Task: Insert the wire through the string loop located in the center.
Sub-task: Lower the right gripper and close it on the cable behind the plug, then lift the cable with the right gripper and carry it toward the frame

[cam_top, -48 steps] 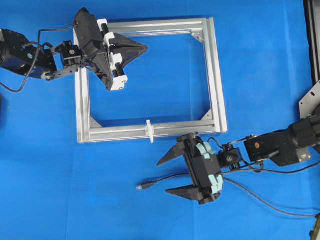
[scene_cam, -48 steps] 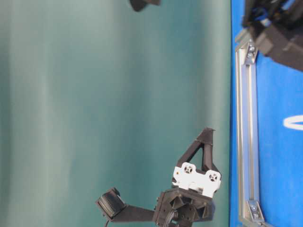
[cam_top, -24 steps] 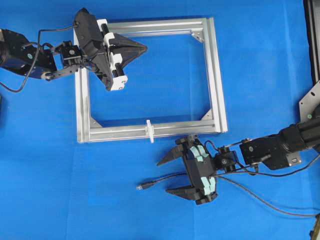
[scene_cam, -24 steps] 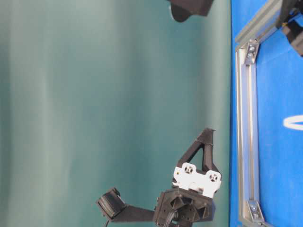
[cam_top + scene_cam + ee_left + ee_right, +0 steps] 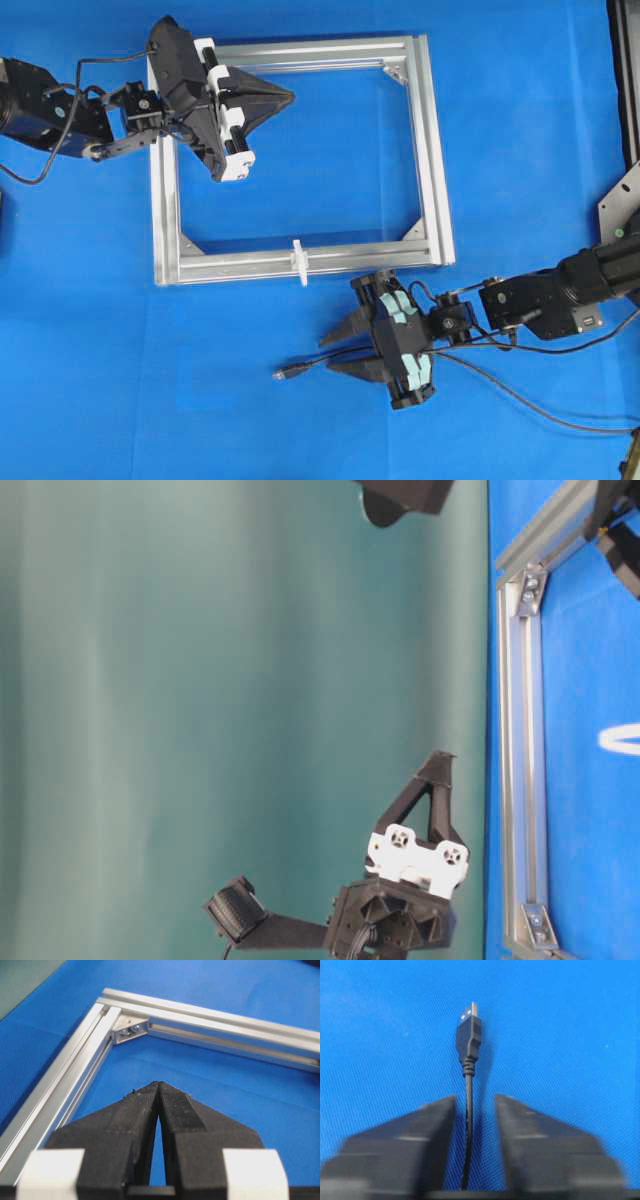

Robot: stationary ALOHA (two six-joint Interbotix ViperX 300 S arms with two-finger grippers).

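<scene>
The wire (image 5: 308, 365) lies on the blue mat below the frame, its plug (image 5: 283, 374) pointing left. My right gripper (image 5: 326, 356) is low over it, jaws partly open, one finger on each side of the cable. In the right wrist view the cable (image 5: 468, 1110) runs between the fingers, nearer the left one, and the plug (image 5: 469, 1035) lies beyond the tips. The white string loop (image 5: 298, 262) sticks out from the near bar of the silver frame (image 5: 430, 150). My left gripper (image 5: 290, 96) is shut and empty above the frame's far left corner (image 5: 158, 1085).
The frame's corner bracket (image 5: 129, 1030) lies just ahead of the left gripper. The wire trails off to the lower right (image 5: 540, 408) under the right arm. A black strip and a metal bracket (image 5: 622, 200) stand at the right edge.
My right gripper has dropped over the wire, and its jaws have narrowed around the cable. The left arm has not moved.
</scene>
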